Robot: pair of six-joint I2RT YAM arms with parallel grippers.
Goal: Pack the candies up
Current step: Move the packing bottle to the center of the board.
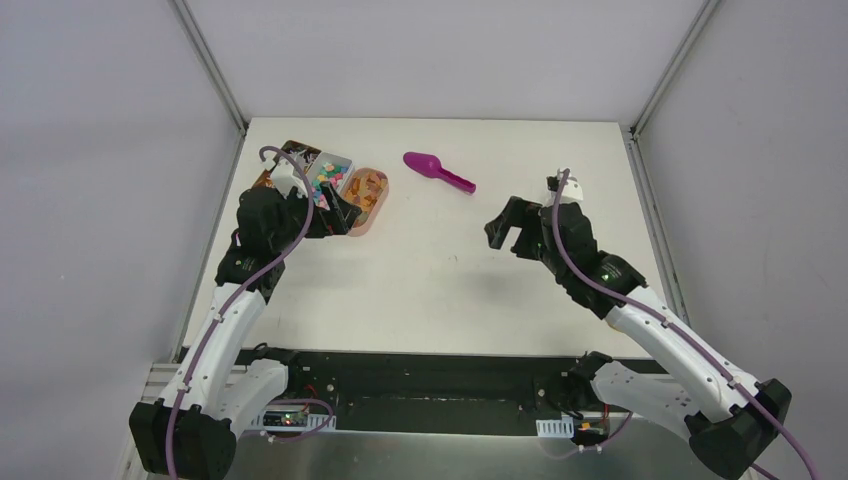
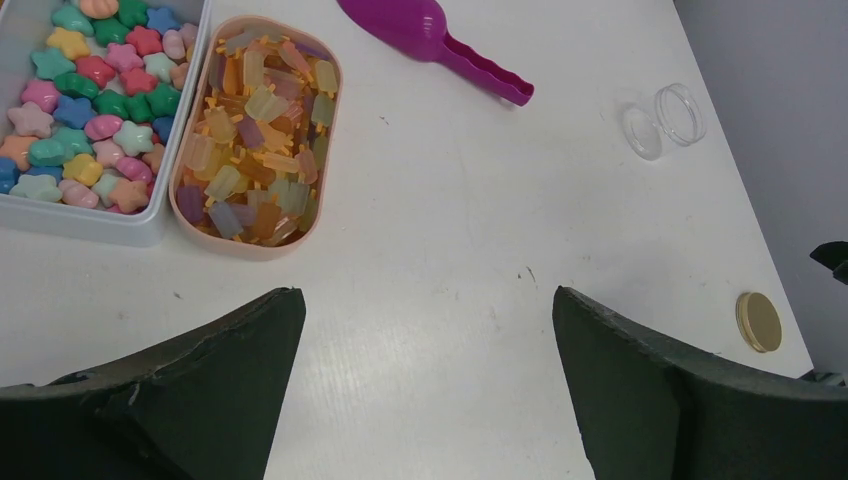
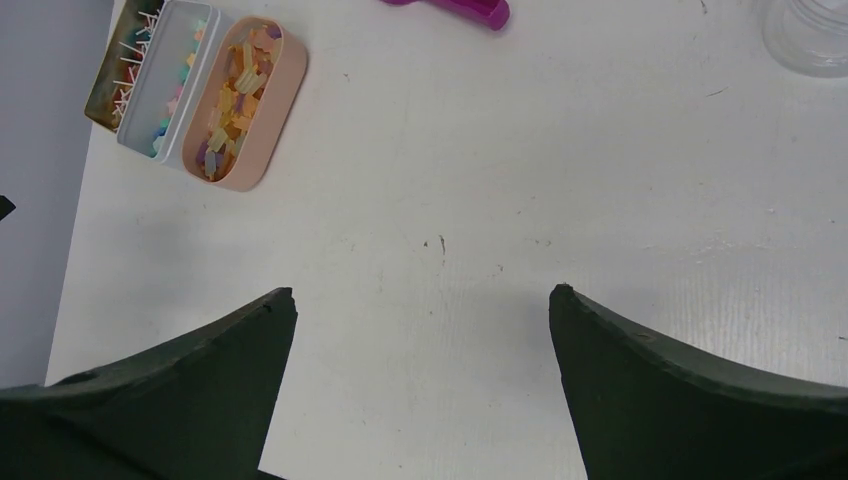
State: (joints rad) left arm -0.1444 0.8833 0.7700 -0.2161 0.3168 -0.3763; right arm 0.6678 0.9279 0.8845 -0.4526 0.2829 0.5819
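Observation:
The candies lie in three containers at the table's back left. Orange-amber and pastel pieces (image 2: 255,135) fill a pink oval tray (image 1: 366,188). Pink, green, blue and yellow star pieces (image 2: 90,100) fill a clear box (image 1: 330,173). Both also show small in the right wrist view, the oval tray (image 3: 290,100) beside the clear box (image 3: 172,90). My left gripper (image 1: 345,215) (image 2: 428,295) is open and empty, just in front of the oval tray. My right gripper (image 1: 505,230) (image 3: 422,292) is open and empty over the bare table at mid right.
A magenta scoop (image 1: 438,171) (image 2: 430,35) lies at the back centre. A small clear jar (image 2: 660,118) (image 3: 815,35) stands right of it, and its gold lid (image 2: 759,321) lies nearer. A brown tray with lollipops (image 3: 125,60) sits left of the clear box.

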